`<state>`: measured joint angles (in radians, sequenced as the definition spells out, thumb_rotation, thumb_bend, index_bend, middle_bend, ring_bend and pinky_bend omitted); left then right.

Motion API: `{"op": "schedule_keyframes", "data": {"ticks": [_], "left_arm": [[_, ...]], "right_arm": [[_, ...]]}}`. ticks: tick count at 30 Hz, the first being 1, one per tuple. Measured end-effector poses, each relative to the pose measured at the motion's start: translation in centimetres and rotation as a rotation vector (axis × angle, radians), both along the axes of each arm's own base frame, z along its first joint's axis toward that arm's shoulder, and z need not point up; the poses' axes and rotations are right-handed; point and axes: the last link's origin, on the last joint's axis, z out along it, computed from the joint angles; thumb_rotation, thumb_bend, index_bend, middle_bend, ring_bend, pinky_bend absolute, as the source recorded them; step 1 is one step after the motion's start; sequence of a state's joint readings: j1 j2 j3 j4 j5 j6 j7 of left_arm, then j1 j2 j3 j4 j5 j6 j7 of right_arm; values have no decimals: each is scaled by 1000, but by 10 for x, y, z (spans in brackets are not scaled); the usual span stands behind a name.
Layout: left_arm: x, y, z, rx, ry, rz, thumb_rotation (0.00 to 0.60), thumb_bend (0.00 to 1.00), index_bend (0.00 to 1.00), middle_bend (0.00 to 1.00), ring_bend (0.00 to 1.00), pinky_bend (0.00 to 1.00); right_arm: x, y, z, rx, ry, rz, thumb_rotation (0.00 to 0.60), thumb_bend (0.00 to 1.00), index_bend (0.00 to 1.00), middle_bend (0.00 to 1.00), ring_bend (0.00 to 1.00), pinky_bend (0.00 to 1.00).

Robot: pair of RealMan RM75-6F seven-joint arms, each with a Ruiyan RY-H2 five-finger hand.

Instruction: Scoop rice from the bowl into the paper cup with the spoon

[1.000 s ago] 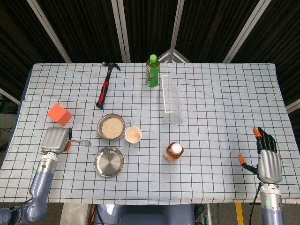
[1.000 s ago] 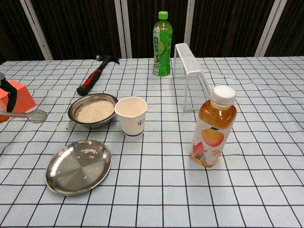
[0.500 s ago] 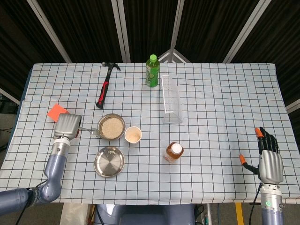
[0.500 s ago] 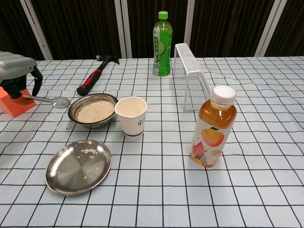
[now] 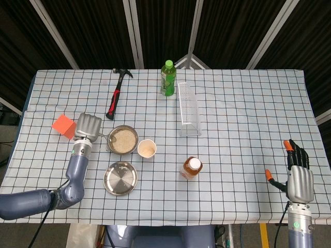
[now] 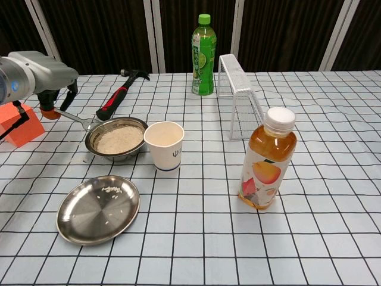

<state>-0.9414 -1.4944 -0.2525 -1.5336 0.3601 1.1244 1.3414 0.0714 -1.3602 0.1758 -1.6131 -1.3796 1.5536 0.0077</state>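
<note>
The left hand (image 6: 50,80) holds the spoon (image 6: 80,121) and has moved from beside the red block to the bowl (image 6: 116,138) rim (rice still inside). Scooping can start. The paper cup (image 6: 164,145) waits beside it.

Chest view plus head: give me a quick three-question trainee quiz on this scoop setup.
1. True or false: the left hand holds the spoon.
2. What lies nearest the spoon's tip? A) hammer B) rice bowl C) steel plate
3. Fill in: the paper cup stands just to the ___ of the bowl in the chest view.

Key: 1 true; 2 B; 3 right.
</note>
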Motion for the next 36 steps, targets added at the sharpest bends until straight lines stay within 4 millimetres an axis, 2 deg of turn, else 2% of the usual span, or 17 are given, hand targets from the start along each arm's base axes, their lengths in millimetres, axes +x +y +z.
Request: {"op": "schedule_keyframes", "data": {"ticks": [14, 25, 36], "left_arm": [[27, 14, -19, -65, 222, 25, 600, 637, 561, 1000, 1000, 1000], [33, 23, -25, -62, 279, 55, 600, 637, 561, 1000, 1000, 1000], [47, 25, -42, -79, 302, 38, 600, 637, 562, 1000, 1000, 1000]], "right_arm": [[1, 1, 1, -18, -2, 5, 600, 327, 0, 0, 0, 0], [1, 1, 2, -29, -2, 8, 600, 327, 0, 0, 0, 0], [2, 1, 3, -36, 0, 12, 600, 328, 0, 0, 0, 0]]}}
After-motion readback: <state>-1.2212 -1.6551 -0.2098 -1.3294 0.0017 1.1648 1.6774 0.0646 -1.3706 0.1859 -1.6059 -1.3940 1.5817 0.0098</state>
